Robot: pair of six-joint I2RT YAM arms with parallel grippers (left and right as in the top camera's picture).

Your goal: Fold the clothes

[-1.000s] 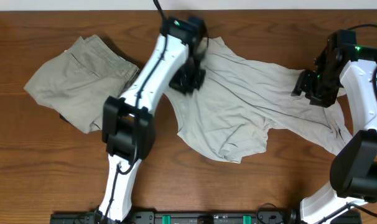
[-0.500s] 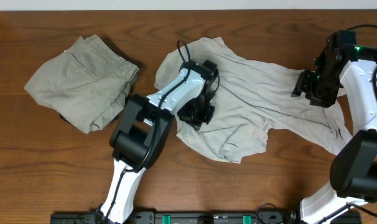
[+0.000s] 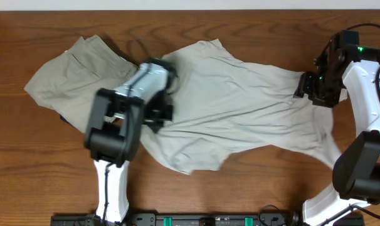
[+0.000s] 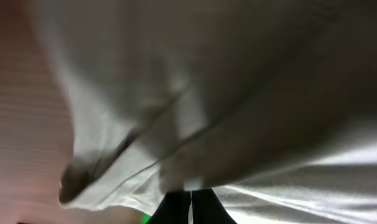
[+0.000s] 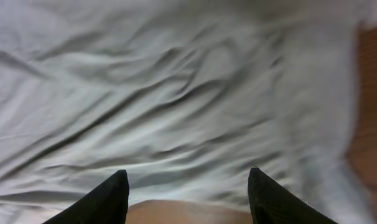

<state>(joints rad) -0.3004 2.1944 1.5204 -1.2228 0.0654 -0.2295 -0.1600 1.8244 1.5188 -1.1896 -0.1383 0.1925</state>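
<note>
Left gripper (image 4: 190, 199): fingers pressed together, pinching a bunched fold of the T-shirt (image 3: 240, 100) at its left edge. Lifted cloth fills the wrist view above the fingers.

Right gripper (image 5: 188, 174): fingers spread wide, positioned over the right end of the T-shirt. Wrinkled cloth lies well below the tips; there is no contact.

T-shirt: pale off-white, lying across the centre and right of the wooden table (image 3: 39, 163), creased, its near hem curled under.

Trousers (image 3: 71, 81): khaki-olive, crumpled, at the far left. The left arm covers the gap, so contact with the T-shirt cannot be determined.
</note>
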